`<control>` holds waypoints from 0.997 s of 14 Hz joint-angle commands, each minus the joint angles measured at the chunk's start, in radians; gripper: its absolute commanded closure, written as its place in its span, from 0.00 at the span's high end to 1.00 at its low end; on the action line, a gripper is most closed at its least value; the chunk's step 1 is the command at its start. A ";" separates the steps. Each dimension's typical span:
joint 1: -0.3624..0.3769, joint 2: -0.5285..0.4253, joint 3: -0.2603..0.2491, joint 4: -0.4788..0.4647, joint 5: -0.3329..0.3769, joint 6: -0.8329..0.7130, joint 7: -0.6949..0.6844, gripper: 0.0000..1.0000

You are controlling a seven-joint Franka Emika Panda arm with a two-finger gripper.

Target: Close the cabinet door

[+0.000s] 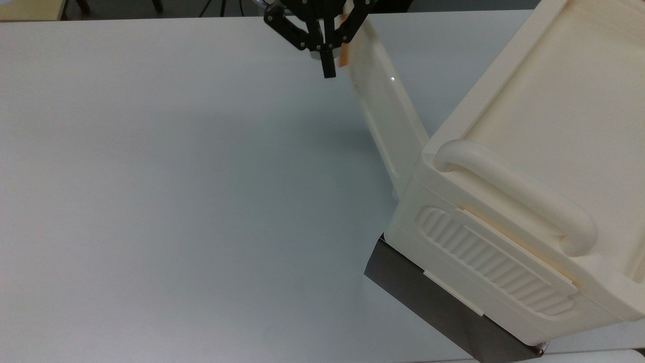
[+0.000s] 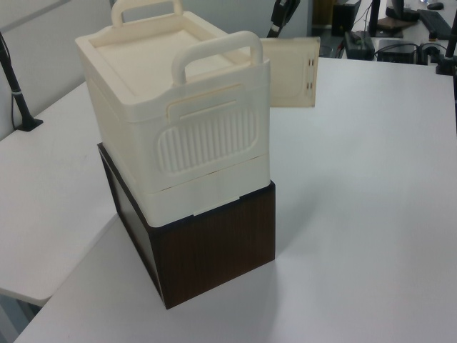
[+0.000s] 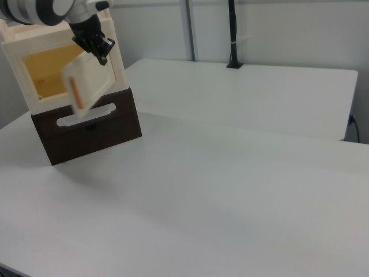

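**Cabinet door, part-swung**

Cabinet door (image 1: 385, 108): hinged at the cabinet (image 1: 529, 166) corner, free end standing out over bare white table (image 1: 151, 201), open room all around. Long axis runs from the hinge toward the top view's upper left. Copper handle (image 3: 75, 94) at the free end. Gripper (image 1: 328, 68): beside the handle end; fingers closed, holding nothing.

No text, label, brand, number or sign can be read on the large cream plastic cabinet (image 1: 529, 166) or anything around it.
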 commanded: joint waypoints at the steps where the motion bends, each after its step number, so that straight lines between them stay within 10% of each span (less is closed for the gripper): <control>1: -0.003 -0.020 0.002 -0.015 0.028 -0.025 -0.029 0.00; 14: 0.243 0.021 0.011 -0.020 0.043 0.056 -0.098 0.00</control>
